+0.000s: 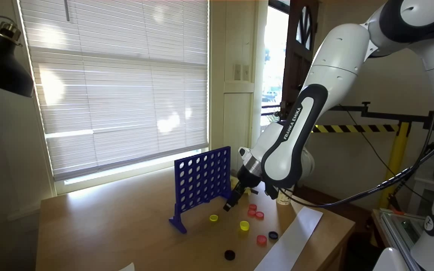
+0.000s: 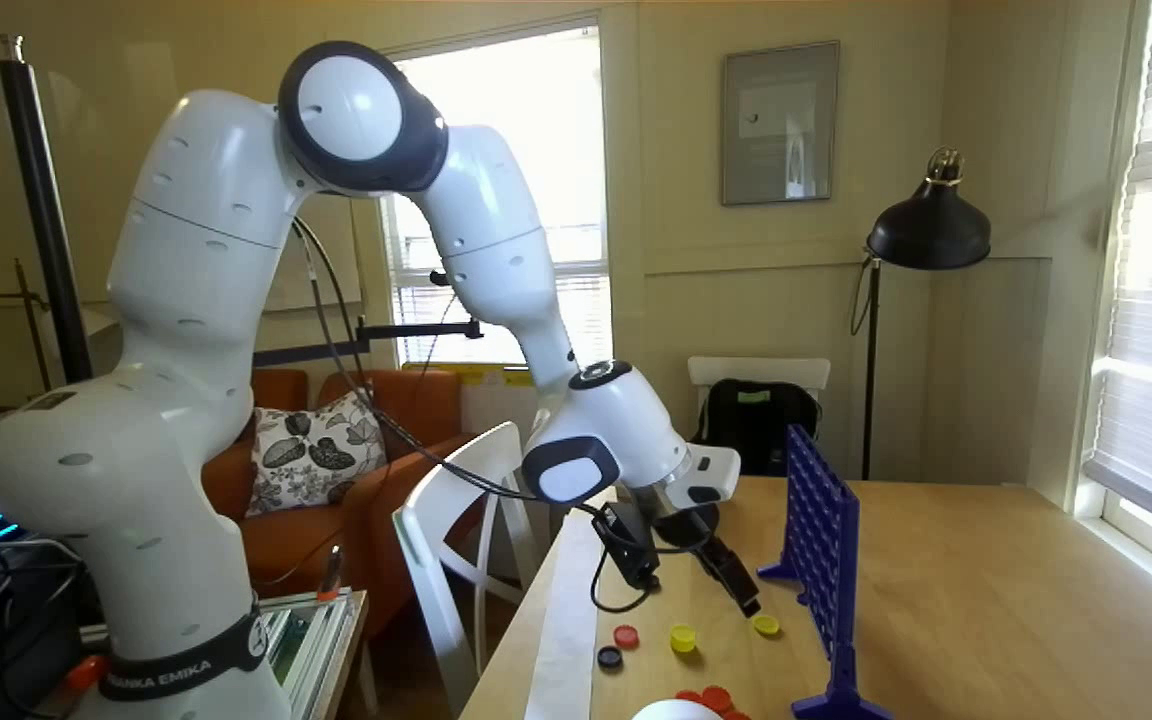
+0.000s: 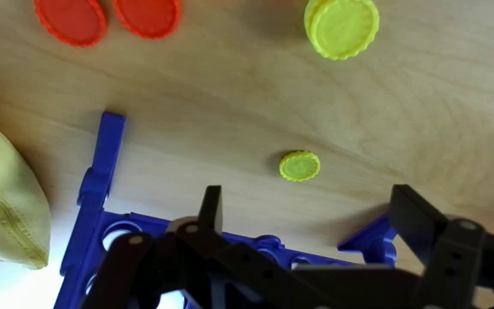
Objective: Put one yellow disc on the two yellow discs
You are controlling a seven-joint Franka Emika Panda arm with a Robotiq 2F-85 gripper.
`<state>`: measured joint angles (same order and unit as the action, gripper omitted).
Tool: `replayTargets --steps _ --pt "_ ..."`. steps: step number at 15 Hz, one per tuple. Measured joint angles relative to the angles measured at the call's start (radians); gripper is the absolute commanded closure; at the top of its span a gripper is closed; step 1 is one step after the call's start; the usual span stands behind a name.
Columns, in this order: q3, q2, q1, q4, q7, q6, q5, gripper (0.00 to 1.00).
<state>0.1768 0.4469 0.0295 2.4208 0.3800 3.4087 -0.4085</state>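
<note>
Grid (image 1: 202, 179), apparent pouch (image 3: 9, 195), contents hidden, hand (image 3: 306, 195) spread near lone yellow disc (image 3: 299, 166)

Smooth, pale wooden table (image 1: 126, 222)
The lone round yellow plastic disc (image 3: 299, 166) looks rough-rimmed to me, the jointed white arm (image 1: 339, 64) glossy, the pale-yellow pouch (image 3: 9, 197) cloth.

In an exterior view you've got white window blinds (image 1: 115, 90) w/ sun patches (image 1: 53, 84) at 10 o'clock, a dark door (image 1: 296, 60) approx. 1–2 & a wood table (image 1: 107, 226) spanning 4–8. In an exterior view your cream wall (image 2: 676, 180) carries a framed pic (image 2: 781, 125) at 1; black lamp (image 2: 931, 232) at 2, white chairs (image 2: 756, 372) at 3 & 7, orange armchair (image 2: 366, 525) w/ patterned cushion (image 2: 316, 455) at 8, bright window (image 2: 556, 140) approx. 11.
</note>
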Motion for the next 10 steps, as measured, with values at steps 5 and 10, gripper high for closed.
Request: replayTargets --steps 5,10 --pt "0.050 0.066 0.046 -0.045 -0.003 0.045 0.004 0.00" --pt "0.000 0.108 0.037 -0.069 -0.210 0.049 0.234 0.00"
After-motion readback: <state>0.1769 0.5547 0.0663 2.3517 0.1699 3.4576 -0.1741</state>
